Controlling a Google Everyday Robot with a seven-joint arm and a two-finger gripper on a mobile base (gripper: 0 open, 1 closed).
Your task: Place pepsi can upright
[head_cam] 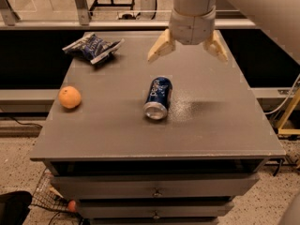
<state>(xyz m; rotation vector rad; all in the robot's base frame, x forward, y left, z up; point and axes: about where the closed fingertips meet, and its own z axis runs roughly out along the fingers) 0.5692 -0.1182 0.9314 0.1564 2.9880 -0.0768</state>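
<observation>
Drawers [154,190] fill the bottom of the frame: two fronts show, each with one small knob at its middle. At lower left one wire basket [46,198] sits on the speckled floor [21,158], with a small orange-red ball [71,205] at its edge.

Above the drawers lies the flat grey top of the table [117,135]. Three loose things rest on it. One can [157,97] lies on its side at the centre of the frame. Its silver end faces the lower edge and its blue body, with white lettering, points up the frame. One orange [69,97] sits at the left, level with the can, well apart from it and near the top's left edge. One blue-and-white bag [93,47] lies crumpled at upper left, by the far left corner.

One gripper [187,56] hangs at upper centre, beyond the can and clear of it. Its two pale fingers [161,46] are spread wide with nothing between them. The arm [262,8] runs off to the upper right.

Behind the table a metal rail [140,25] crosses the frame, with pale floor and stand legs past it.
</observation>
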